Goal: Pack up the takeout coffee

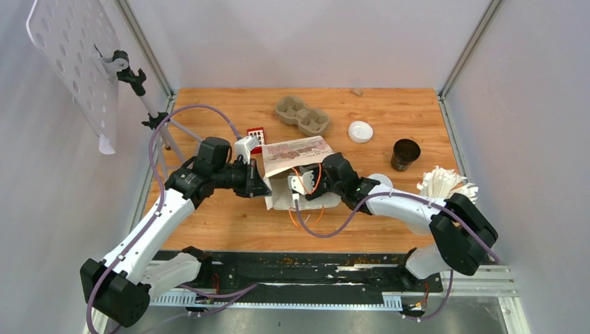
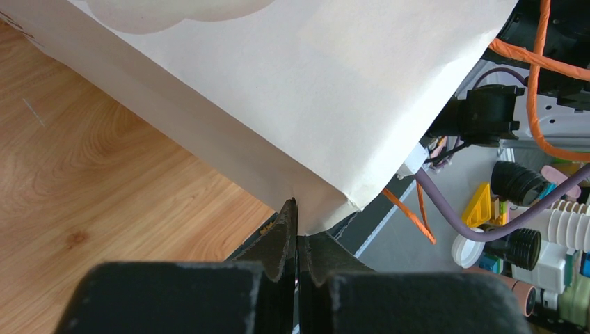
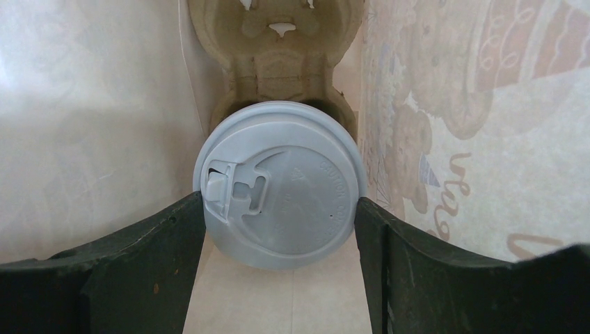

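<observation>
Deep inside the paper bag [image 3: 452, 139], the right gripper [image 3: 280, 203] clasps the takeout cup [image 3: 278, 184] by its lid, its axis pointing straight ahead at the pulp tray [image 3: 278, 62] just beyond (the left gripper [image 2: 297, 223] pinches the bag's edge).

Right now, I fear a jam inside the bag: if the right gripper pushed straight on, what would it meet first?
The grey-brown moulded pulp cup tray deep in the white paper bag. The white-lidded takeout cup held by the right gripper would likely reach it first, though depth is unclear.
</observation>
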Action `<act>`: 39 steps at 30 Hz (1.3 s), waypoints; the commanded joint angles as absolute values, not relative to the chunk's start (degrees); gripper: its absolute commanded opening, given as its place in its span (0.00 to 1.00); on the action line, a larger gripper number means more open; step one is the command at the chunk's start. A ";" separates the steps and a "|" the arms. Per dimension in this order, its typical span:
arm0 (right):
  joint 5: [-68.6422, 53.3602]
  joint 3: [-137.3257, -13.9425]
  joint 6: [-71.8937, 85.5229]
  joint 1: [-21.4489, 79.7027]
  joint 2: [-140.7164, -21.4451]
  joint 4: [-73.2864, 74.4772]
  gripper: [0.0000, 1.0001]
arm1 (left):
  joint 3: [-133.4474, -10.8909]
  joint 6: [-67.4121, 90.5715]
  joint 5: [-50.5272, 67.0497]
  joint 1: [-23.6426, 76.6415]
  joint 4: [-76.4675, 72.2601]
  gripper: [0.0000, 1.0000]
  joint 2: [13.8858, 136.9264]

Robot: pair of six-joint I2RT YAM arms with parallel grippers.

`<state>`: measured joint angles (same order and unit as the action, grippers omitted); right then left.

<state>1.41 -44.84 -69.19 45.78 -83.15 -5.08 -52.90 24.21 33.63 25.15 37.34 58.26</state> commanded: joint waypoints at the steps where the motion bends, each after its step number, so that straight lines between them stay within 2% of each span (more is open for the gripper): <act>1: 0.88 -46.45 -68.93 44.68 -84.38 -7.00 0.63 | -54.14 24.81 35.12 25.40 36.56 0.00 58.02; 39: 2.72 -48.14 -66.82 41.88 -88.80 -7.88 0.66 | -52.24 26.00 36.32 25.41 34.15 0.00 58.16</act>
